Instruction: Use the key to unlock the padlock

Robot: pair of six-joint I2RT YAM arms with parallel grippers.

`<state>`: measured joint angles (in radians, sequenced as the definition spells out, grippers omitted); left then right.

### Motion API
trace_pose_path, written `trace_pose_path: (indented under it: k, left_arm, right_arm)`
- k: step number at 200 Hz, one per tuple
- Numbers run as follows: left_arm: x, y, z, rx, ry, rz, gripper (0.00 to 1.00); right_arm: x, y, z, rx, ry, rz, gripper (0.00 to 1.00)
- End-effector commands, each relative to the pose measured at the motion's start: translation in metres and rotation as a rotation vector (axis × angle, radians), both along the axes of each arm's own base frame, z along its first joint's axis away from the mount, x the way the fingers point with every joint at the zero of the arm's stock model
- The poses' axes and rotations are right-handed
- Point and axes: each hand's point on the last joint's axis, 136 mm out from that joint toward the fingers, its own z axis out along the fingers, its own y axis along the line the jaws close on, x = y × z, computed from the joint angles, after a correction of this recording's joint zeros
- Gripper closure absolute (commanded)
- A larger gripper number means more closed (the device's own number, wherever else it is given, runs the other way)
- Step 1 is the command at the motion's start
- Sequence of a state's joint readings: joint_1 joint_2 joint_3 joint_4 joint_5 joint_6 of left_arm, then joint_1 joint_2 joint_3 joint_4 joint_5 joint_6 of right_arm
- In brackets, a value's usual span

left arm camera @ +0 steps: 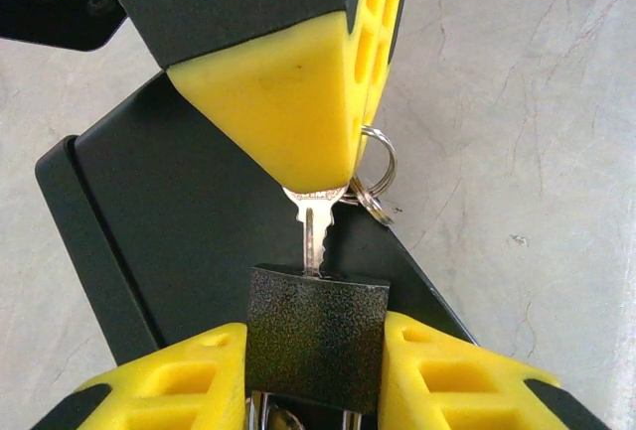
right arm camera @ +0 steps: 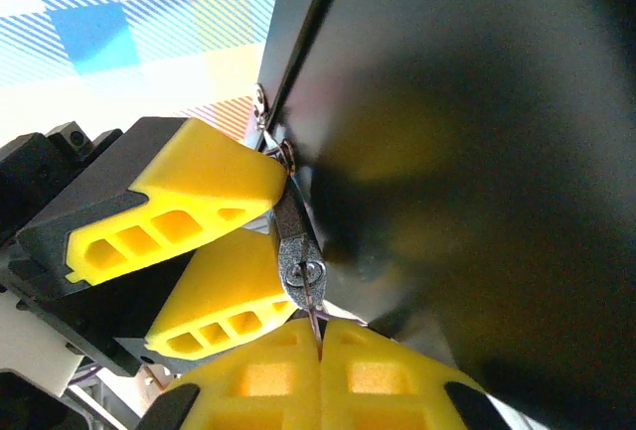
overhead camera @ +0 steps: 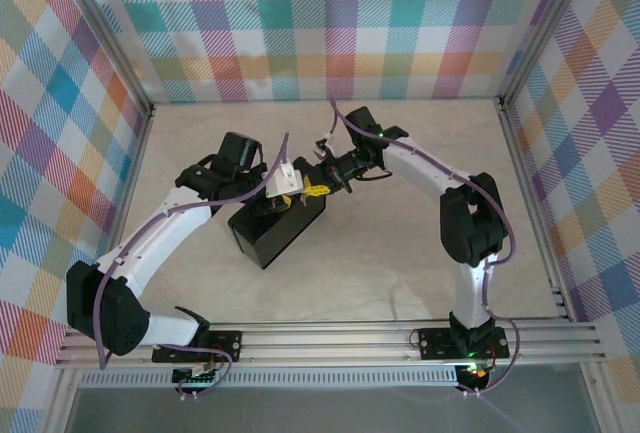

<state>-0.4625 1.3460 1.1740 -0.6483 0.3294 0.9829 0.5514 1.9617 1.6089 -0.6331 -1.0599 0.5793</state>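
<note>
Arms in top view meet over dark box [overhead camera: 270, 233] mid-table [overhead camera: 400, 253]. Left fingers [overhead camera: 288, 200] and right fingers [overhead camera: 316, 190] tip to tip above box's far end. Padlock too small to make out.

Left wrist: left fingers [left arm camera: 189, 380] clamped on black padlock [left arm camera: 316, 336], one each side, over box lid. Key [left arm camera: 315, 231] stuck in padlock's end, head pinched by right fingers [left arm camera: 288, 102]. Key ring [left arm camera: 380, 164] just beside.

Right wrist: right fingers [right arm camera: 268, 380] pressed together on key [right arm camera: 316, 319]. Padlock [right arm camera: 294, 241] edge-on, touching left fingers [right arm camera: 189, 212], beside box [right arm camera: 447, 152] edge.
</note>
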Motion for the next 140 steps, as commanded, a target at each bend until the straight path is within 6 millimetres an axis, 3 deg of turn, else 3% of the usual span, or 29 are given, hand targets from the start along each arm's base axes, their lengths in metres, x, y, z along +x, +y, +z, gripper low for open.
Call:
trace_pose_path:
  k: [1,25,77,110,140]
  left_arm:
    - [-0.013,-0.041,0.018,-0.180,-0.006,-0.161,0.71]
    - [-0.010,-0.039,0.019,-0.190,-0.004,-0.147,0.71]
    - [-0.007,-0.034,0.016,-0.169,0.006,-0.130,0.72]
    - [-0.005,-0.035,0.017,-0.185,0.007,-0.120,0.73]
    - [-0.006,-0.028,0.010,-0.168,0.021,-0.104,0.75]
  right_arm:
    - [-0.043,0.028,-0.008,0.004,-0.011,0.114,1.00]
    - [-0.061,0.039,0.001,0.013,-0.051,0.147,1.00]
    - [-0.063,0.037,0.016,0.035,-0.081,0.074,1.00]
    - [-0.072,0.054,0.023,0.068,-0.080,0.090,1.00]
    - [-0.075,0.046,0.019,0.052,-0.106,0.080,0.90]
